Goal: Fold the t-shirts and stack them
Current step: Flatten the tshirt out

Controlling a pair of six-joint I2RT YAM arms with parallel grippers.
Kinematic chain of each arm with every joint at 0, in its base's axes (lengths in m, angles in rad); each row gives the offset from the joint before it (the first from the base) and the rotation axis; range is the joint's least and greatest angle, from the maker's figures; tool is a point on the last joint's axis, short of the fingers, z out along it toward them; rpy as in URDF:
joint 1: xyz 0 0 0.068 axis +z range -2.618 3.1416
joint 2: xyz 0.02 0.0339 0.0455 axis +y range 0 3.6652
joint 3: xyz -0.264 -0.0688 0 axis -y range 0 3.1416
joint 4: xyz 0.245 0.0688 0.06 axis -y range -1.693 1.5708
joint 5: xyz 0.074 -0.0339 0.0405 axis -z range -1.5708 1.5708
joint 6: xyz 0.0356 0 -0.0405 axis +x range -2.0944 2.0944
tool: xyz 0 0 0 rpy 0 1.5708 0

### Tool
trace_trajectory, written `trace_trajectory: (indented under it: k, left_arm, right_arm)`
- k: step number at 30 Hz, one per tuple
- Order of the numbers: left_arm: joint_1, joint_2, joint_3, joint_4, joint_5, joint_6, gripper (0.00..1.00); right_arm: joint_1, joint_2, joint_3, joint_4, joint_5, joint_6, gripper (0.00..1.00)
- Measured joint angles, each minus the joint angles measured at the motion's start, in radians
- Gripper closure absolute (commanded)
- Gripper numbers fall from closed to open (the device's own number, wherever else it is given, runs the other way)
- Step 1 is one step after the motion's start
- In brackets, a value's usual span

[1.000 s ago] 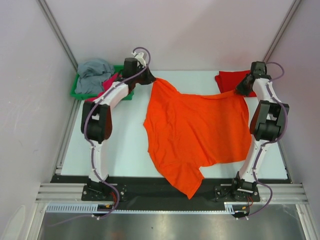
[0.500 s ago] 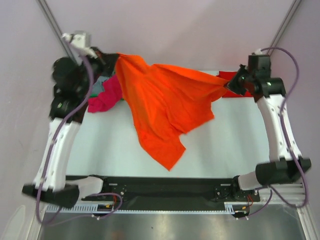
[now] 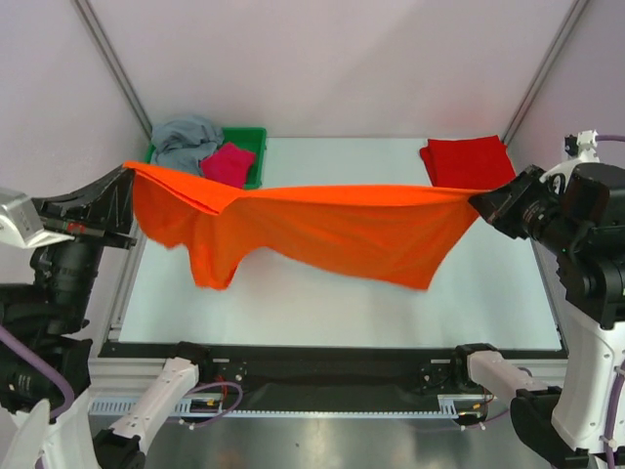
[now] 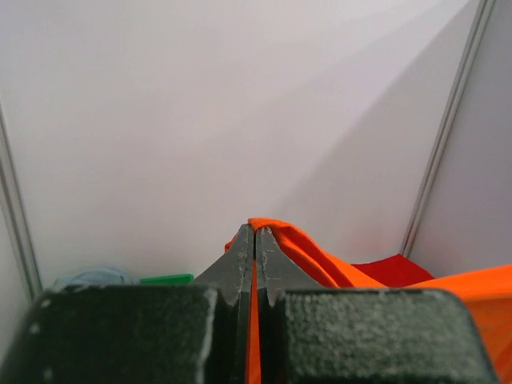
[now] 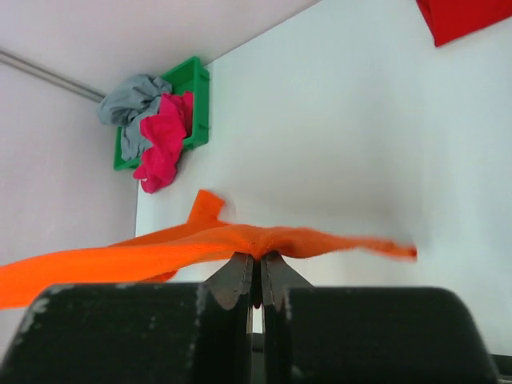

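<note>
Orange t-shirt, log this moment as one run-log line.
orange t-shirt: stretched above table | left claw: shut on it | right claw: shut on it | red t-shirt: folded, far right

White table [image 3: 322,298]: red t-shirt [image 3: 467,161], green tray [image 3: 251,143]

Bright, even diffuse light; soft shadow beneath orange t-shirt [image 3: 332,230]; wrist foregrounds defocused.
</note>
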Motion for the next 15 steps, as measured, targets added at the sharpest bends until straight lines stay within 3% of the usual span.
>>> trace_trajectory:
  k: [6, 15]
  left_arm:
    - [0.0, 0.0, 0.035, -0.056, -0.069, 0.04, 0.99]
    - [-0.003, 0.1, 0.214, -0.039, -0.08, 0.051, 1.0]
  right_arm:
    - [0.0, 0.02, 0.087, -0.061, -0.091, -0.013, 1.0]
    - [0.0, 0.049, 0.093, 0.057, -0.181, 0.032, 1.0]
